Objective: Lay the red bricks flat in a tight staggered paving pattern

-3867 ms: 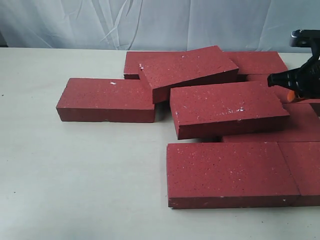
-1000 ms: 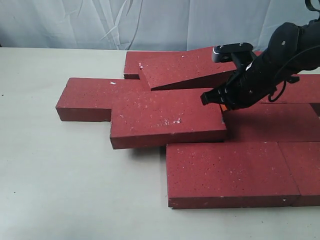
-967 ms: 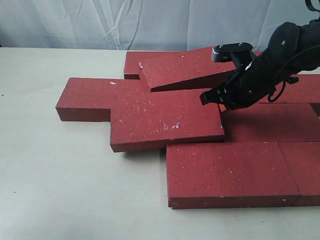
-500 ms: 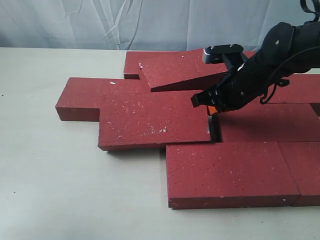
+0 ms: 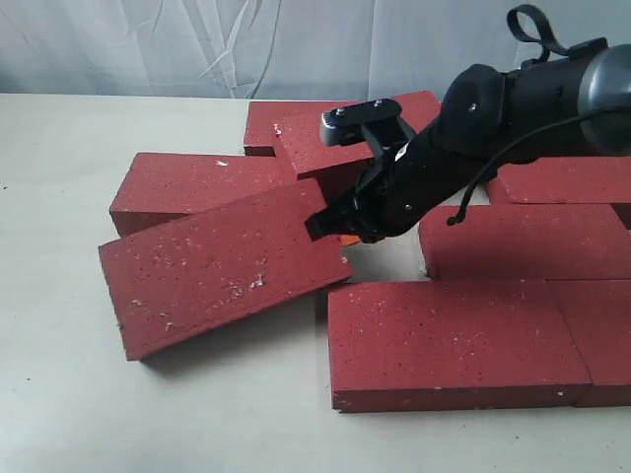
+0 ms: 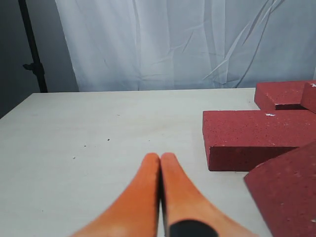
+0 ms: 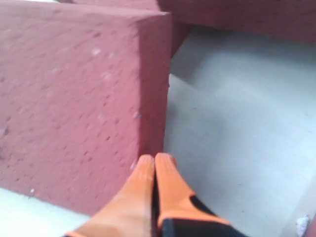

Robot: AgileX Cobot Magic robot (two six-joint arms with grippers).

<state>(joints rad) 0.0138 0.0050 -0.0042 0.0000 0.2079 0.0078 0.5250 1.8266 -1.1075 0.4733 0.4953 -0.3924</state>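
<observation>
While the right gripper (image 5: 343, 235) (fingers pinched together, nothing held) touches its tips to the end of a skewed brick (image 5: 222, 266) front-left, eight bricks (image 5: 454, 340) show on the table (image 5: 59, 394): that one, a tilted brick (image 5: 301, 138) at the back, six flat. Two grippers; the left gripper (image 6: 160, 160), also closed and empty, hangs over bare table near the bricks.

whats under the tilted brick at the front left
The tilted brick leans its far edge on the flat brick behind; its near left corner meets the table. The shadowed space beneath is hidden.
</observation>
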